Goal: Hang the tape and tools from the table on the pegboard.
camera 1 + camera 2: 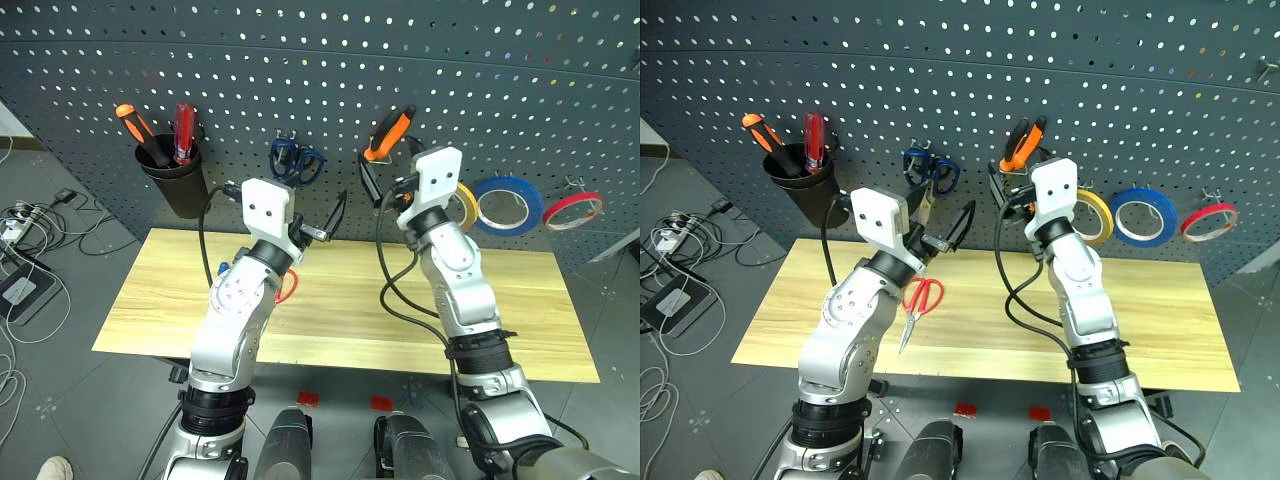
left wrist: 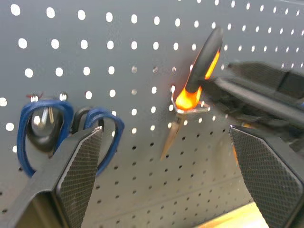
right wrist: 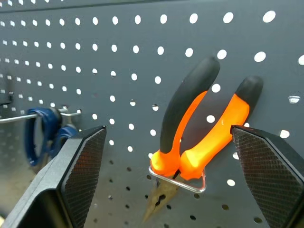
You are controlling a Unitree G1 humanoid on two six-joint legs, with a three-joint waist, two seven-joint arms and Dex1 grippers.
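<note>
pliers (image 3: 190, 142) orange-and-black handled, nose down in metal loop on pegboard (image 3: 118, 57); both grippers' fingers spread, empty.

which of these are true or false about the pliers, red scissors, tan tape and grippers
1. The pliers hang on the pegboard. True.
2. The right gripper is shut on the pliers. False: it is open and clear of them.
3. The red scissors hang on a hook. False: they lie on the table.
4. The tan tape hangs beside the blue tape. True.
5. The left gripper is open. True.
</note>
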